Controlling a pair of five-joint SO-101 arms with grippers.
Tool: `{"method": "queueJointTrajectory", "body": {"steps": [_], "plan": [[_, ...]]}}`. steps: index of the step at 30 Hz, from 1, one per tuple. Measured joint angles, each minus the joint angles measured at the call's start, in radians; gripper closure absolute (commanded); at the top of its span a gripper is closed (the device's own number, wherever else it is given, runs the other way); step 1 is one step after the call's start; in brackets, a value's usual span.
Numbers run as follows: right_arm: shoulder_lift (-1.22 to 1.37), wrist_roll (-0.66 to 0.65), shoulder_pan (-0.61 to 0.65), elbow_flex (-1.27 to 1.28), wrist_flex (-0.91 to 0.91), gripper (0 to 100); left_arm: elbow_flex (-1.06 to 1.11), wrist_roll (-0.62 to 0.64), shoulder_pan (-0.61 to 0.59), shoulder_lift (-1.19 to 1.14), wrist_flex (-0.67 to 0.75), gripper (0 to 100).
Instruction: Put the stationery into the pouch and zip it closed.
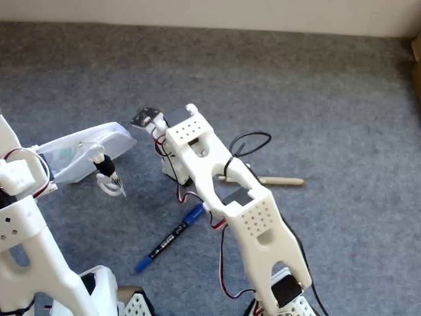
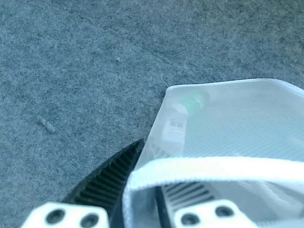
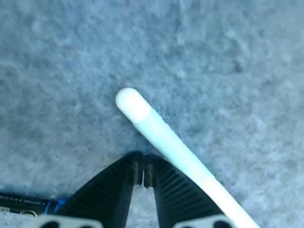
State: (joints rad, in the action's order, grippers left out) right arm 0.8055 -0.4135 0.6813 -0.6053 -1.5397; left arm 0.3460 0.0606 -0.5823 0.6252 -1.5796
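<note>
A translucent white pouch [image 1: 85, 151] is held off the grey carpet at the left, and my left gripper [image 2: 147, 175] is shut on its white rim [image 2: 213, 166]. Inside the pouch [image 2: 228, 123] lies a green-capped item [image 2: 187, 104]. My right gripper [image 3: 143, 161] points down at the carpet, shut with nothing between its fingers. A pale stick [image 3: 156, 130] lies on the carpet right beside one fingertip. In the high view this stick [image 1: 276, 180] pokes out from under the right arm [image 1: 217, 178]. A blue and black pen [image 1: 168, 240] lies nearer the arm bases, its end just showing in the right wrist view [image 3: 23, 205].
A small black and white piece with a white loop [image 1: 110, 178] hangs at the pouch's near edge. Black and red cables [image 1: 247, 141] trail around the right arm. Grey carpet [image 1: 316, 99] stretches far and right, ending at a pale wall [image 1: 210, 13].
</note>
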Motion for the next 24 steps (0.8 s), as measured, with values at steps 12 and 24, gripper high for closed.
{"method": "queueJointTrajectory", "body": {"steps": [12, 24], "plan": [[-0.133, 0.002, 0.0, -0.031, -0.083, 99.2, 0.0, 0.0, 0.0, 0.0, 0.0, 99], [-0.155, 0.003, 0.021, 0.025, 0.029, 73.6, 0.0, 0.0, 0.0, 0.0, 0.0, 99]]}}
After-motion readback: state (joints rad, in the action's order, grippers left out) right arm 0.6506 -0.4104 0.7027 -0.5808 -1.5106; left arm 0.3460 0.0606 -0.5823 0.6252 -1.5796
